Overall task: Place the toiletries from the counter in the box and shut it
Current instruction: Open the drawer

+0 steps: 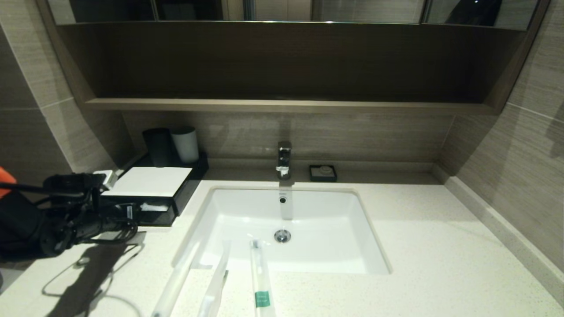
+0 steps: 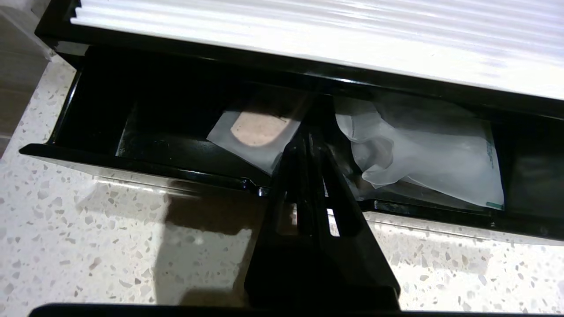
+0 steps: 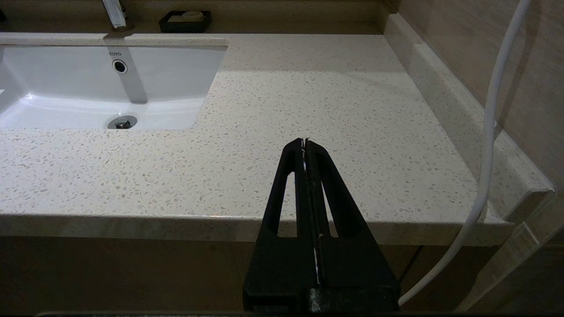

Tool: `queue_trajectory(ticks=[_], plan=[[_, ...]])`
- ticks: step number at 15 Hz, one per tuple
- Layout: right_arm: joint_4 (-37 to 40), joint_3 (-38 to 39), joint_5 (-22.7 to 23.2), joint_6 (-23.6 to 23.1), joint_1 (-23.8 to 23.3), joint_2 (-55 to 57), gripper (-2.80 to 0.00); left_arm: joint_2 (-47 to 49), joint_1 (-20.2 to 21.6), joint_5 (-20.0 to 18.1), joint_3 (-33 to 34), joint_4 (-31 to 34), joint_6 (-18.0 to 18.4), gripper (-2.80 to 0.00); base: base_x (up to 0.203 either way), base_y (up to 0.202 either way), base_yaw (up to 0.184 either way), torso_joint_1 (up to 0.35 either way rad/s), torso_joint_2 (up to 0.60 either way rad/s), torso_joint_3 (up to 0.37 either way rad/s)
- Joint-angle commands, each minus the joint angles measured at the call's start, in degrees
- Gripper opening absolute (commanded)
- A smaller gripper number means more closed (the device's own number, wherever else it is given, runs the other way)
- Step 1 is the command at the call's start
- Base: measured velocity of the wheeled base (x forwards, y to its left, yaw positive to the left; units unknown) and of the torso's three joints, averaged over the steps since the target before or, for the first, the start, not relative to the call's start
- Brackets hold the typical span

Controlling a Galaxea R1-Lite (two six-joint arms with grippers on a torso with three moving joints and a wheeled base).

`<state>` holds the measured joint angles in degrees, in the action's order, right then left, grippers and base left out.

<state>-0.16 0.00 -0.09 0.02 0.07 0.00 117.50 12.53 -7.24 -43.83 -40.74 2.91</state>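
Three toiletries in translucent wrappers lie at the counter's [image 1: 440,246] front edge, their far ends reaching over the sink rim: one [image 1: 176,281], a second [image 1: 216,286], and a third [image 1: 261,273] with a green label band. The black box [image 1: 150,181] with its white top stands at the back left, its drawer [image 2: 132,165] pulled out. A flat sachet [image 2: 255,132] and a crumpled clear bag [image 2: 423,154] lie inside it. My left gripper [image 2: 308,134] is shut, its tips past the drawer's front wall, between the two packets. My right gripper [image 3: 305,143] is shut and empty over the counter's right front edge.
The white sink [image 1: 282,229] takes up the middle, with a faucet [image 1: 284,159] and a black soap dish [image 1: 323,172] behind it. A black cup [image 1: 157,146] and a white cup [image 1: 185,144] stand behind the box. A wooden shelf [image 1: 282,105] overhangs the back. A white cable [image 3: 489,132] hangs at the right.
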Motion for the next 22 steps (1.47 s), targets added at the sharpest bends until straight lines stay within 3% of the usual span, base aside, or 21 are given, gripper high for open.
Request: queue_trajectory(ticks=[1, 10, 15, 22], plan=[[0.0, 0.1, 0.0, 0.0, 0.0, -0.1, -2.80, -0.8, 0.0, -0.1, -0.1, 1.3, 0.1, -2.80, 0.000, 0.000, 0.000, 0.000, 0.00, 0.000], [0.0, 0.1, 0.0, 0.0, 0.0, -0.1, -2.80, -1.9, -0.2, 0.1, -0.7, 6.4, 2.4, -2.80, 0.000, 0.000, 0.000, 0.000, 0.00, 0.000], [0.0, 0.1, 0.0, 0.0, 0.0, -0.1, -2.80, -3.2, -0.4, 1.7, -2.7, 13.6, 2.5, -2.80, 0.000, 0.000, 0.000, 0.000, 0.00, 0.000], [0.0, 0.1, 0.0, 0.0, 0.0, -0.1, -2.80, -3.4, -0.5, 2.8, -4.1, 17.2, 2.6, -2.80, 0.000, 0.000, 0.000, 0.000, 0.00, 0.000]])
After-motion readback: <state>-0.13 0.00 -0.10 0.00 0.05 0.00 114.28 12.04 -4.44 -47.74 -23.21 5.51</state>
